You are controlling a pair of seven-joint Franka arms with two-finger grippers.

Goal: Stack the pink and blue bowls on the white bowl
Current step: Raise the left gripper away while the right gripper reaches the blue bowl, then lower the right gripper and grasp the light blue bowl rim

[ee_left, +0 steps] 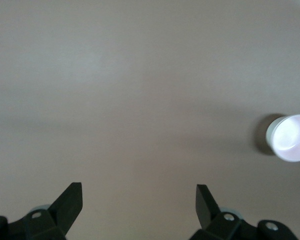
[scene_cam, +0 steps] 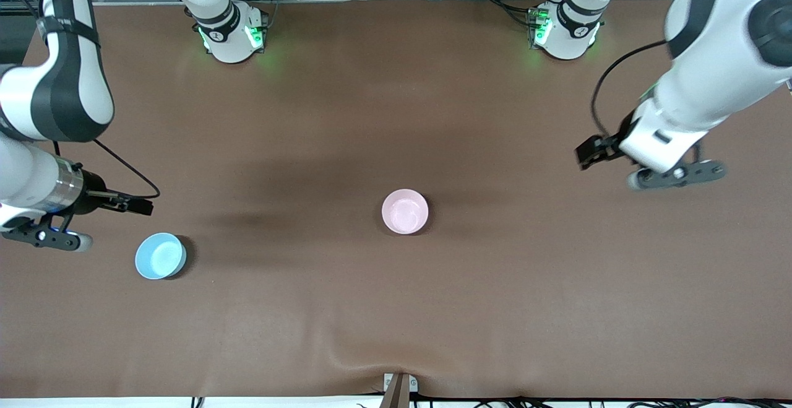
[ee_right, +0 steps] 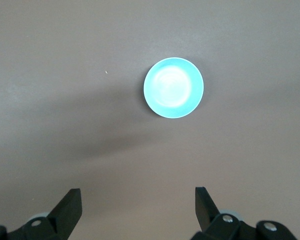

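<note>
Right gripper (ee_right: 137, 212) up over bare table (scene_cam: 396, 309) at the right arm's end, jaws spread wide, holding nothing, close beside the blue bowl (scene_cam: 160, 256). Left gripper (ee_left: 139, 207) likewise wide apart and empty, over bare table at the left arm's end, well apart from the pink bowl (scene_cam: 405, 211) sitting near the table's middle. Nothing stacked yet: both coloured bowls separate, upright, untouched, all lifting left to do. No white bowl anywhere in view; possibly hidden under an arm, impossible to tell.
</note>
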